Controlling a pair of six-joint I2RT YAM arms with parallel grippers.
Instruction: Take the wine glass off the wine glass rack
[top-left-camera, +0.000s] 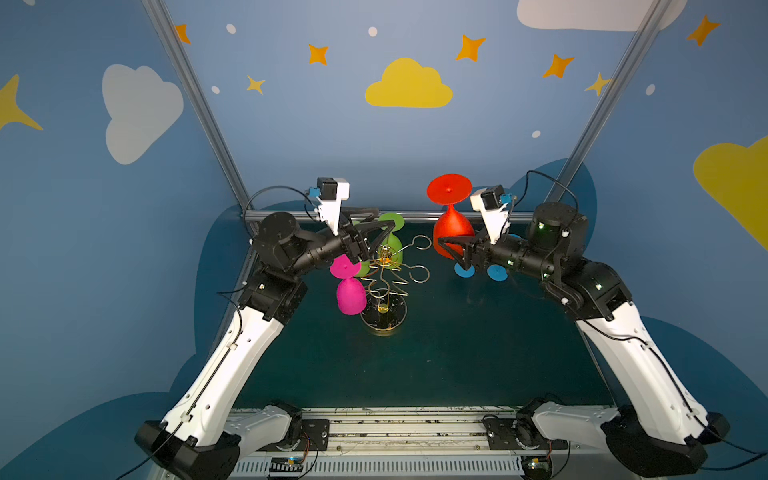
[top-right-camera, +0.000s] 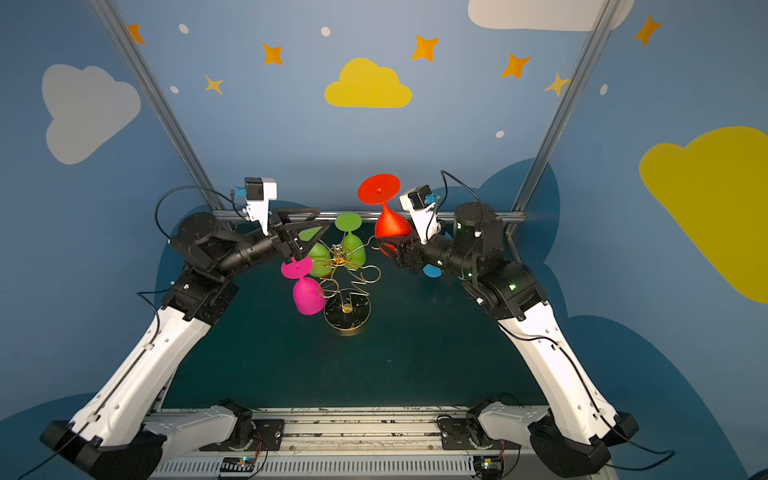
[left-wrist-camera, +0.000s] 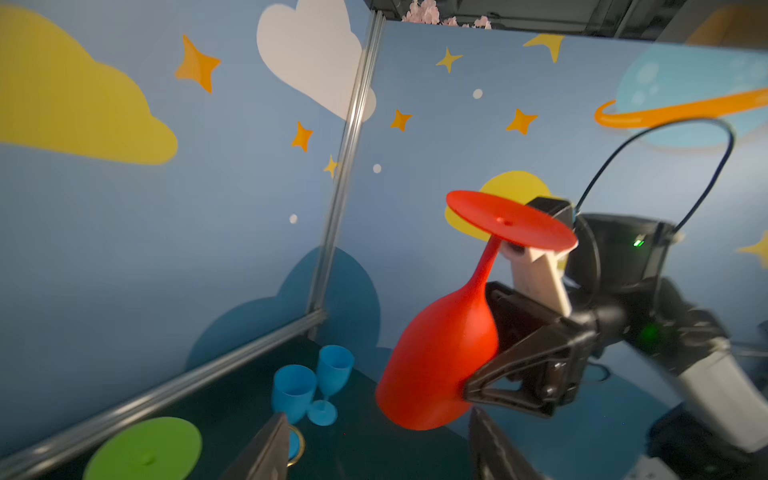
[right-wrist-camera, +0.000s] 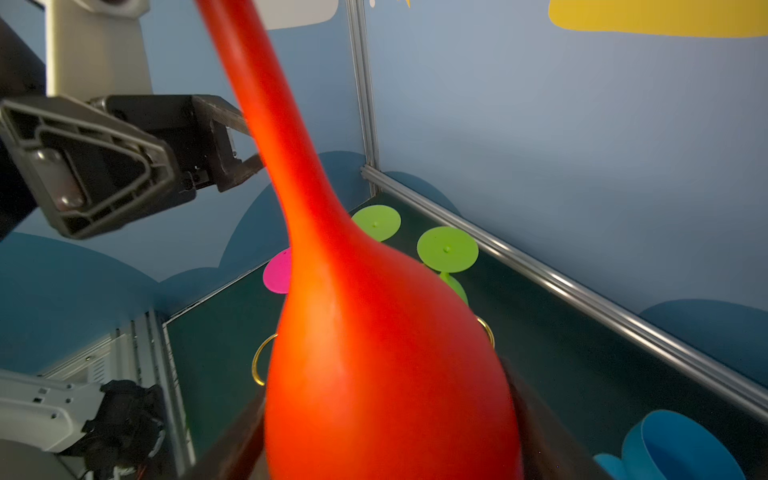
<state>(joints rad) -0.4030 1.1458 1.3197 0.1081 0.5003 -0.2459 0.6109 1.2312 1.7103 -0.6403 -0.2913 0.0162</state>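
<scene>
Red wine glass (top-left-camera: 453, 230), matte plastic, sits upper ctr in both top views. It's inverted & tilted: flat round foot up, thin stem, teardrop bowl down. Right jaws pinch the bowl's sides w/ black, ribbed, triangular fingers (left-wrist-camera: 476, 388). Glass is off the wine glass rack (top-left-camera: 392, 318), just right of one gold wire loop; touching or not, can't tell. Rack stands mid-frame on the dark teal desk (top-left-camera: 457, 353): thin gold loops, zigzag wire, round dark gold-rimmed base. Pink glass (top-left-camera: 351, 295) & two green glasses (top-right-camera: 353, 249) hang foot-up from it. Left jaws are spread, near the rack's top, left of ctr. Two smooth blue glasses (left-wrist-camera: 293, 390) stand upright on the desk.
</scene>
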